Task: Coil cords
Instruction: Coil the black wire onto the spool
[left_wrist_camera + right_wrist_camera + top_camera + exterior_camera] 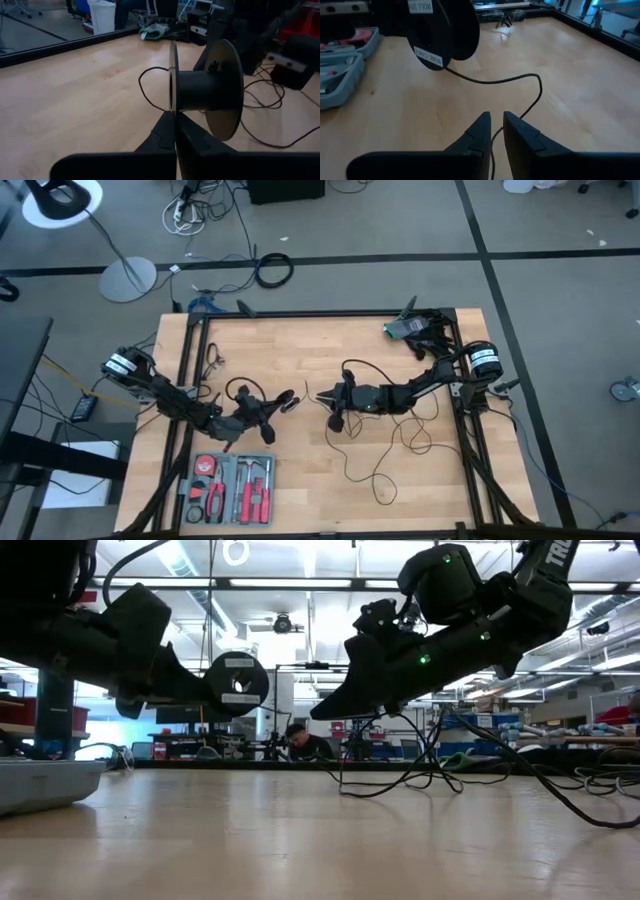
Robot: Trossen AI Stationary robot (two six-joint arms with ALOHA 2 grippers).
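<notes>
Robotics lab or workshop: framed wooden surface [320, 345], tool kit [232, 488], cluttered benches [560, 735] beyond, ceiling strip lights [300, 582], floor cables [273, 270].

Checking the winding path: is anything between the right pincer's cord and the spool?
Nothing visible. The left pincer holds the spool by one flange, lifted off the table. The cord runs from the spool across bare wood to the right pincer, which is still part open.
</notes>
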